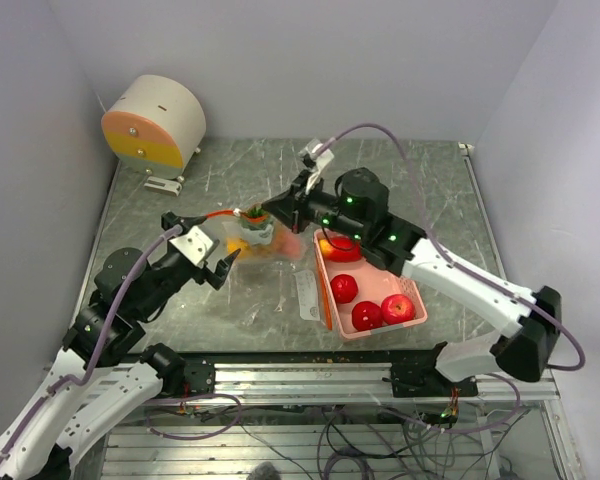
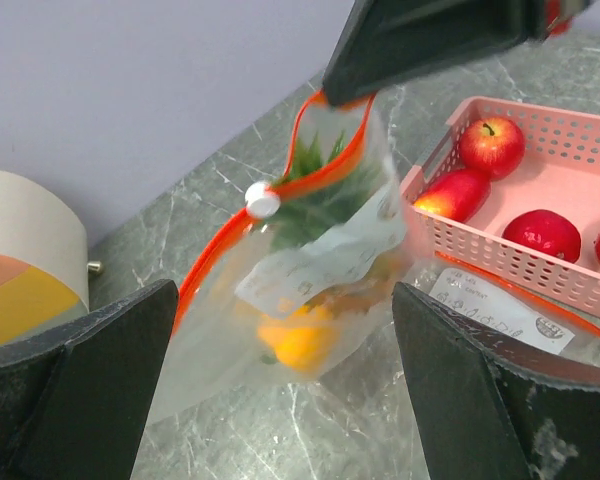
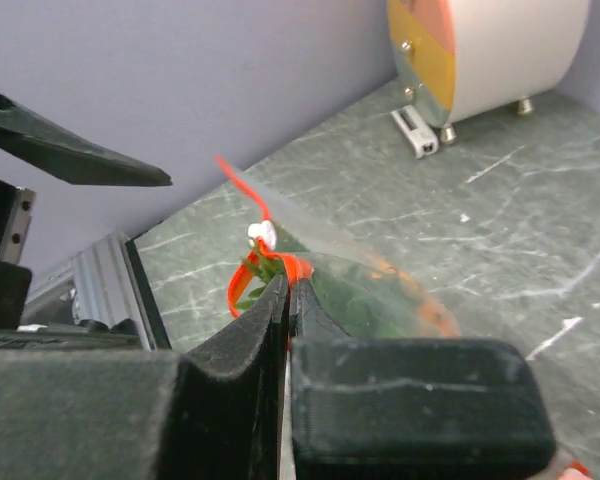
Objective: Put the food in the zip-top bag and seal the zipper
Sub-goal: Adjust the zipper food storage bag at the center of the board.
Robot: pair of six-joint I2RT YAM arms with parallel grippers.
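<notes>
The clear zip-top bag with an orange zipper hangs tilted over the table. My right gripper is shut on the bag's zipper edge and holds it up. A white slider sits partway along the zipper, with green leaves beside it. A bumpy orange fruit lies low inside the bag. My left gripper is open just left of the bag, and its fingers stand wide on either side of the bag's lower end without touching it. More food stays in the pink basket: three red apples and a red-yellow fruit.
A white and orange round device stands at the back left. A second flat bag with a printed label lies against the basket's left side. The right arm reaches over the basket's back. Grey walls close in the table on three sides.
</notes>
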